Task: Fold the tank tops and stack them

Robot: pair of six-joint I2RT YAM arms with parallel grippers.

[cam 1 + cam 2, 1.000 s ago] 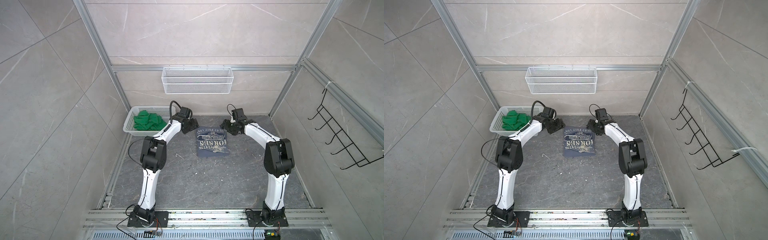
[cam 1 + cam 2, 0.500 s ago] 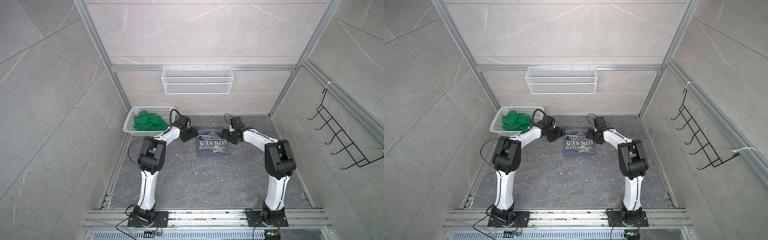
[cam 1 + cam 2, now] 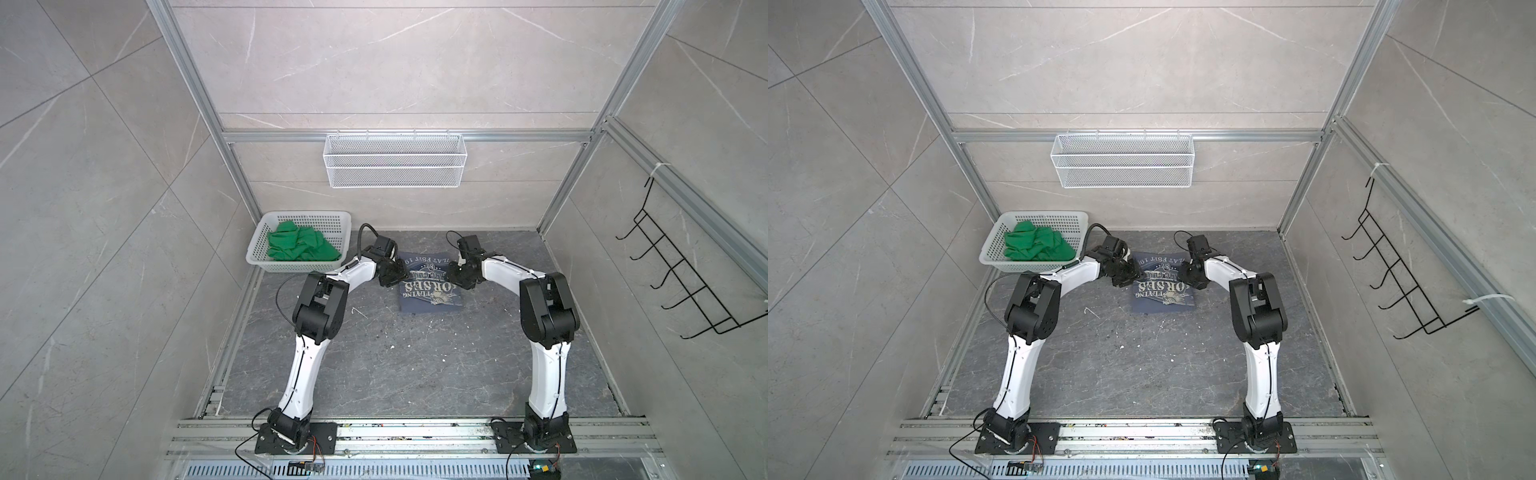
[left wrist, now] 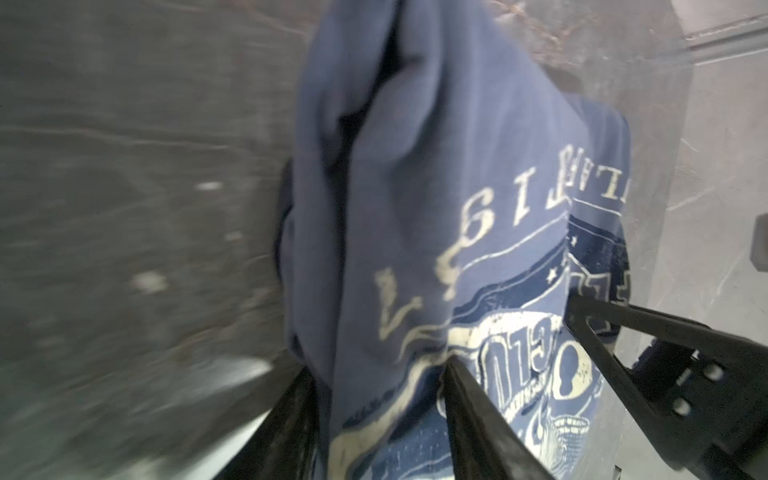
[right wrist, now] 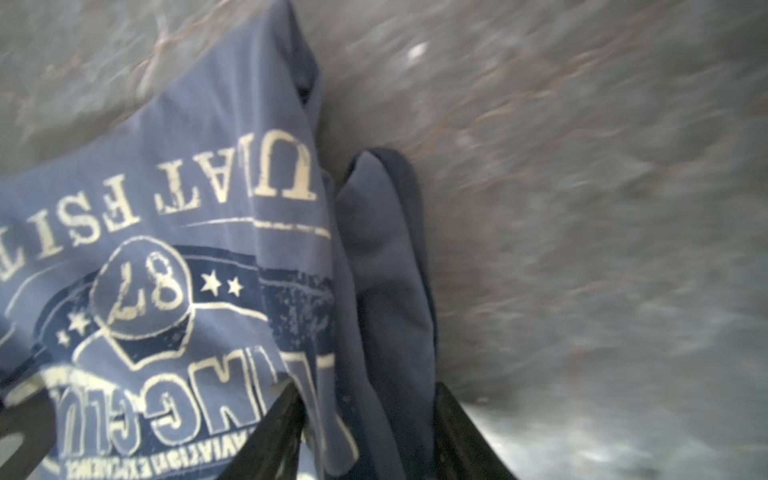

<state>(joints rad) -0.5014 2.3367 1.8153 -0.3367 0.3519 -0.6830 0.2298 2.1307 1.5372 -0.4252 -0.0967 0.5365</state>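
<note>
By my reading the first tank top is already folded: the blue tank top point(image 3: 430, 286) lies at 12 o'clock on the table point(image 3: 415, 365), the left gripper point(image 3: 396, 277) and right gripper point(image 3: 456, 279) each part open at one of its side edges, while the green tank top point(image 3: 301, 247) sits crumpled in the basket point(image 3: 307, 216) at 10 o'clock, not yet folded or stacked.

Can pass freely over the near half of the worktop point(image 3: 415, 374). Blocked at far left corner by white basket point(image 3: 291, 266), at far middle by blue tank top point(image 3: 432, 297).
</note>
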